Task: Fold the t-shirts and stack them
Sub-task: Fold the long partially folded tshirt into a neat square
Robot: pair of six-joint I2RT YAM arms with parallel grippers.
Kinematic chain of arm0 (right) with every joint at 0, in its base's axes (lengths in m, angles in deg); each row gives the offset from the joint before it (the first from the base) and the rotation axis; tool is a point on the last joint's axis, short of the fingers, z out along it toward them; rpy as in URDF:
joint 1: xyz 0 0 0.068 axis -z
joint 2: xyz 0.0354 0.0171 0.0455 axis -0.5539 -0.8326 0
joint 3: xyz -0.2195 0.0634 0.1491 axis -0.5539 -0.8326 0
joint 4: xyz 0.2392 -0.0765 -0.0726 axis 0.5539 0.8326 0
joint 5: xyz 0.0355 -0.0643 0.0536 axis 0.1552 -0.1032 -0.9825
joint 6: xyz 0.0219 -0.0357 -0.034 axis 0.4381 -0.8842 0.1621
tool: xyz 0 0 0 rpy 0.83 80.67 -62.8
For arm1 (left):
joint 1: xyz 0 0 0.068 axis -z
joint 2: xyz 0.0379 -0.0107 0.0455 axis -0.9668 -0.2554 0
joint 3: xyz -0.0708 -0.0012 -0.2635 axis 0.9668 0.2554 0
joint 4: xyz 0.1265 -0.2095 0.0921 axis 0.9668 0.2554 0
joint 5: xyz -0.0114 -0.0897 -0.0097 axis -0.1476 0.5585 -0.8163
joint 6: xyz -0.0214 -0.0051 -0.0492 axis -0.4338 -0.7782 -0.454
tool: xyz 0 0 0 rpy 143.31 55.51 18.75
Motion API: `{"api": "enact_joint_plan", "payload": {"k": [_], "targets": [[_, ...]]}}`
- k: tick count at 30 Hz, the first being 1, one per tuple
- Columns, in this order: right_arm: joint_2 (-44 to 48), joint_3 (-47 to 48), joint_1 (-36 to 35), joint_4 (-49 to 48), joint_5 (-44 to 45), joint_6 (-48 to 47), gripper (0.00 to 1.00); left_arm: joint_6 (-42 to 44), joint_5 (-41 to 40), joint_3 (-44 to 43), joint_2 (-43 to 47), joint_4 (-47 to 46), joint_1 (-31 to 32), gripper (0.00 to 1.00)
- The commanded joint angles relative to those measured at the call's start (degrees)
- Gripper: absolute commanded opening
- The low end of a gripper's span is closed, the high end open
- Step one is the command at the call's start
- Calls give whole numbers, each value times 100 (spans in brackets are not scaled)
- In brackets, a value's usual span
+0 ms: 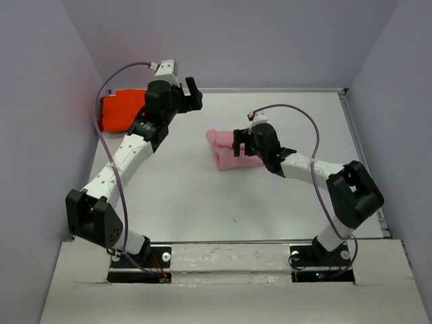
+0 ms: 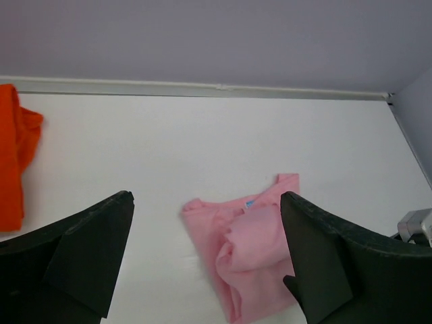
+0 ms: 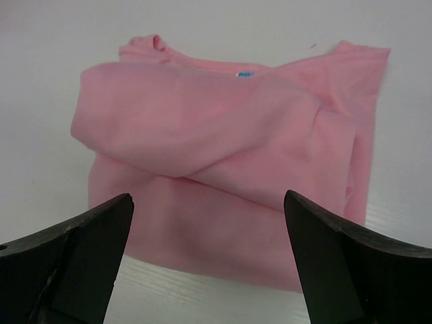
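The pink t-shirt (image 1: pixel 221 154) (image 2: pixel 253 253) (image 3: pixel 223 155) is seen lying on the white table (image 1: pixel 202 202), a little right of the middle. It is gathered into a rough, compact fold with cloth overlapped across its top. In the right wrist view a small blue label (image 3: pixel 244 73) is visible at the collar, on the far side of the bundle.

The orange t-shirt (image 1: pixel 120 111) (image 2: pixel 10 155) is found at the far left corner of the table, close to the left wall, well apart from the pink one. Part of it is hidden behind the left arm, so how it is folded cannot be told.

The right gripper (image 1: pixel 260 147) (image 3: pixel 208 199) is held over the near right part of the pink t-shirt. Its fingers (image 3: pixel 81 250) are spread wide apart and nothing is clamped between them. Whether the cloth is touched cannot be told.

The left gripper (image 1: pixel 192 94) (image 2: pixel 206 199) is raised at the far left, beside the orange t-shirt and pointed toward the pink one. Its fingers (image 2: pixel 88 250) are likewise spread wide, with nothing held.
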Motion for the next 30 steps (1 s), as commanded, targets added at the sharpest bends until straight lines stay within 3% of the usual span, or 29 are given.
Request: {"api": "enact_joint_plan", "payload": {"k": [1, 4, 5, 17, 30], "targets": [[-351, 164, -37, 148, -563, 208, 98, 346, 68, 433, 430, 70, -215, 99], [-536, 261, -37, 184, -634, 243, 98, 180, 173, 970, 598, -510, -276, 99], [-571, 270, -89, 184, -599, 278, 98, 136, 504, 927, 599, -477, -337, 99], [-1090, 674, -89, 341, -212, 164, 98, 232, 384, 1006, 968, -503, -408, 99], [-1863, 2036, -89, 843, 113, -293, 98, 232, 516, 988, 880, -468, -408, 99]]}}
